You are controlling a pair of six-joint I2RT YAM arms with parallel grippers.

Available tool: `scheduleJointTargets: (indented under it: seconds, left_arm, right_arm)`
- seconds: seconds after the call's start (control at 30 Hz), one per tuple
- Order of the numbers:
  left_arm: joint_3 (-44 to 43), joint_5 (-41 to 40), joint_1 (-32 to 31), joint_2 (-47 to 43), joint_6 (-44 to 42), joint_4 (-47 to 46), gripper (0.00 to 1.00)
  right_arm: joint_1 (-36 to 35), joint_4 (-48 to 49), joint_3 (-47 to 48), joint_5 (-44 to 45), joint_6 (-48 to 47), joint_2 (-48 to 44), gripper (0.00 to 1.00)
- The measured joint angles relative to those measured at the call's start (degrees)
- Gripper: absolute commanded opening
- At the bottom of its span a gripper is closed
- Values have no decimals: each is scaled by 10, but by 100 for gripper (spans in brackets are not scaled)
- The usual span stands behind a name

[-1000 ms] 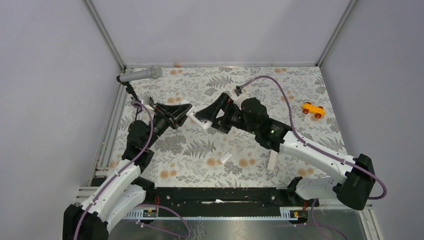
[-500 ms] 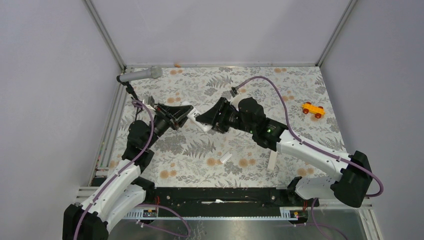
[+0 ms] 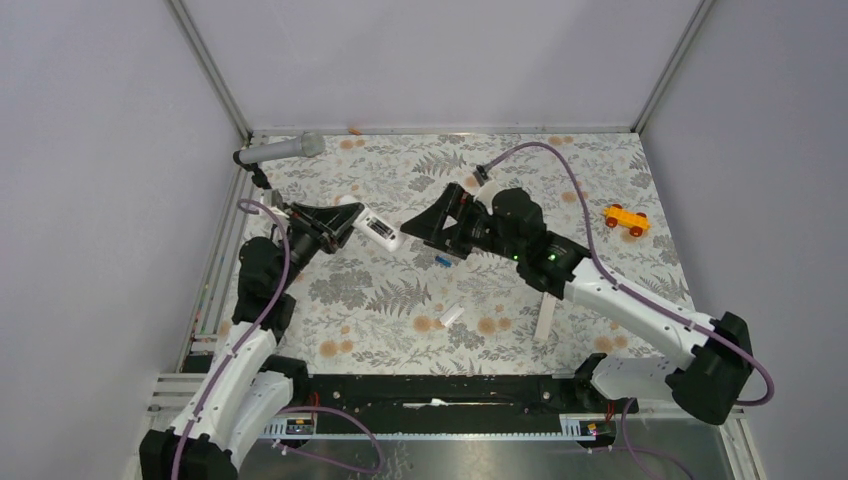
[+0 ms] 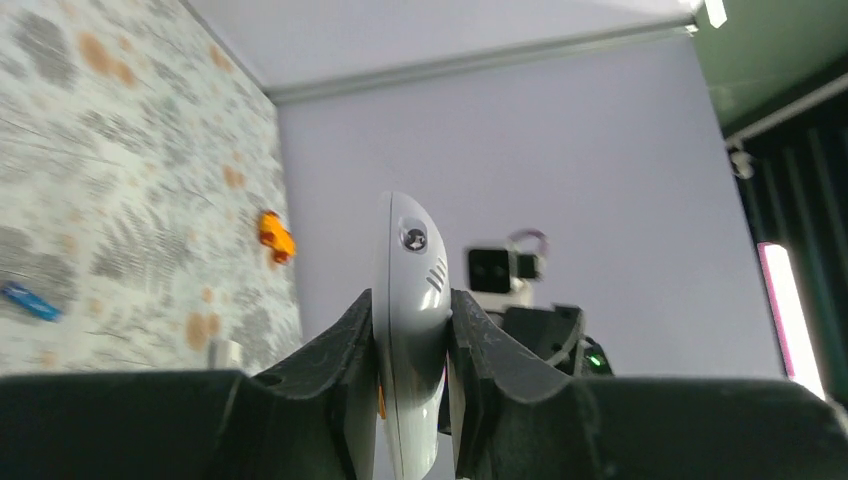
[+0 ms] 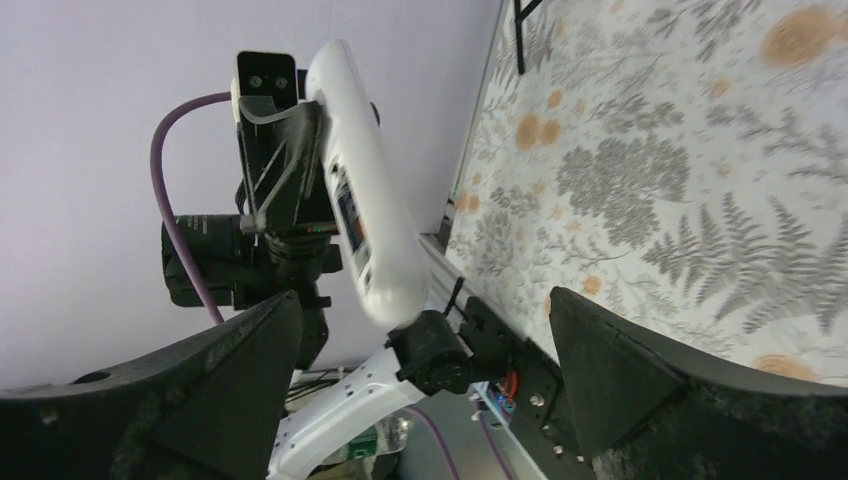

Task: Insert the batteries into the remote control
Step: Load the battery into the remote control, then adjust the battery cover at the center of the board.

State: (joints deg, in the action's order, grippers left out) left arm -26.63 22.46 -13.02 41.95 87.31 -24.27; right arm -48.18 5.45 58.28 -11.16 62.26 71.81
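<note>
At centre, left claw (image 3: 356, 219) pinches remote control (image 3: 382, 231), right claw (image 3: 425, 236) spread.

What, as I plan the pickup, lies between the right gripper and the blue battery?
Nothing visible: the blue battery lies uncovered beside the open right gripper, and the left gripper holds the remote control clear.

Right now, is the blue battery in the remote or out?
Out. The blue battery lies on the patterned table, apart from the remote control clamped in the left claw.
</note>
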Motion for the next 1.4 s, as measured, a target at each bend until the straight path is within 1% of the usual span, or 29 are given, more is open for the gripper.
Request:
scheduleJointTargets:
  seconds: [0.1, 0.2, 0.23, 0.27, 0.33, 0.37, 0.4, 0.43, 0.53, 0.67, 0.77, 0.97, 1.13, 1.4]
  left_arm:
    - [0, 28, 61, -2, -40, 36, 0]
    - [2, 58, 115, -10, -80, 74, 0]
    - [4, 65, 127, -14, -89, 80, 0]
    - [10, 75, 140, -21, -102, 88, 0]
    - [16, 88, 150, -31, -122, 110, 0]
    - [17, 94, 151, -37, -132, 123, 0]
    - [19, 99, 151, -41, -142, 136, 0]
    - [19, 100, 151, -42, -145, 142, 0]
    - [19, 104, 152, -47, -162, 159, 0]
    - [19, 104, 153, -47, -181, 185, 0]
    - [19, 103, 153, -47, -185, 187, 0]
    - [19, 103, 153, -47, -184, 186, 0]
    - [19, 99, 153, -46, -185, 189, 0]
    - [19, 89, 156, -46, -198, 226, 0]
  right_arm:
    - [21, -49, 0, 8, -63, -35, 100]
    - [32, -136, 8, 43, -180, -66, 99]
    - [34, -168, 13, 53, -223, -68, 91]
    - [36, -198, 17, 60, -258, -66, 81]
    - [38, -265, 28, 70, -327, -43, 48]
    - [38, -295, 31, 72, -353, -23, 38]
    - [39, -318, 33, 71, -374, -3, 31]
    - [39, -341, 33, 70, -393, 20, 29]
    - [40, -388, 9, 55, -433, 79, 26]
    - [39, -408, -45, 27, -452, 101, 25]
    - [33, -409, -53, 14, -453, 126, 26]
    - [8, -385, -53, -12, -448, 191, 27]
    - [-19, -365, -44, -19, -429, 244, 31]
    - [-22, -289, 3, 31, -391, 283, 33]
